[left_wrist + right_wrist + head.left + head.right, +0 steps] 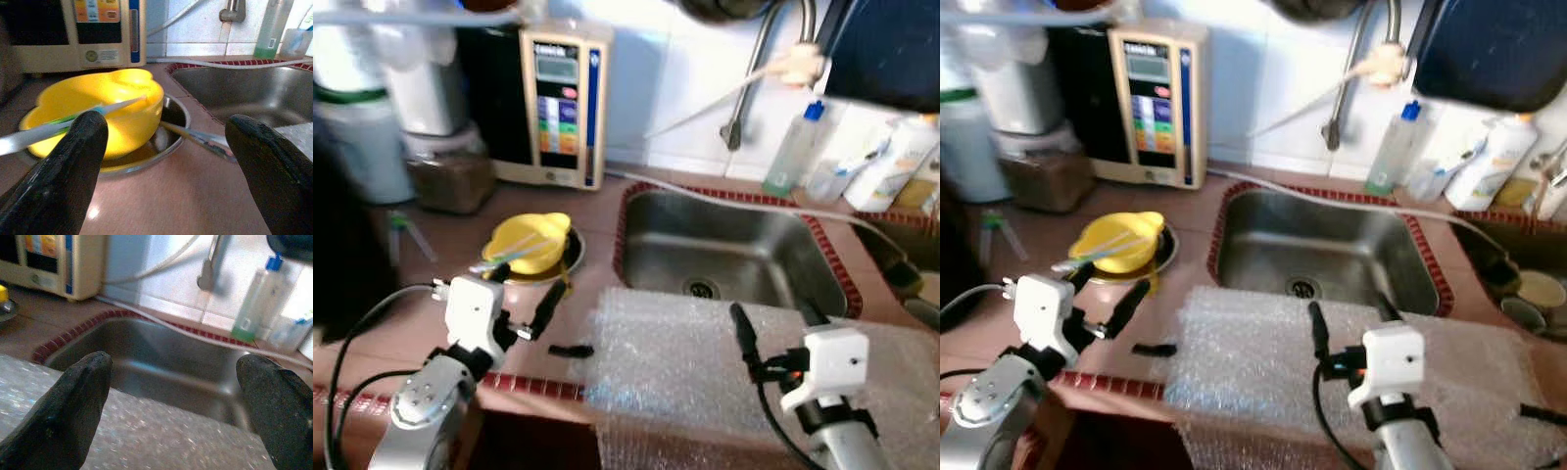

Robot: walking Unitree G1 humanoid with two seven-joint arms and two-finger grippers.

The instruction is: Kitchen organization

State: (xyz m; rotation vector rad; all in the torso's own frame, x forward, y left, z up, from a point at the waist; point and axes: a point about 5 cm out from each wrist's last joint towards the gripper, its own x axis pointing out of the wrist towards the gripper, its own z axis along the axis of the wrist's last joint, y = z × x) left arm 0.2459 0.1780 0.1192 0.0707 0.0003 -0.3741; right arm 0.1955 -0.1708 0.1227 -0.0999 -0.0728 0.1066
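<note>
The right gripper [173, 396] holds its fingers [73, 406] spread above bubble wrap [146, 440], the steel sink [161, 367] just beyond them.

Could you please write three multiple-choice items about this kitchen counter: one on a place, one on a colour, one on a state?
1. Where does the yellow bowl stand?
A. inside the sink
B. on a metal plate left of the sink
C. on the bubble wrap

2. What colour is the cap of the clear bottle behind the sink?
A. blue
B. red
C. black

3. How are the fingers of the left gripper?
A. shut on the bowl
B. shut on nothing
C. open

Answers:
1 B: the bowl sits on the metal plate on the counter, beside the sink.
2 A: the head views show a blue cap.
3 C: the left wrist view shows both fingers spread apart, with the bowl beyond them.
</note>
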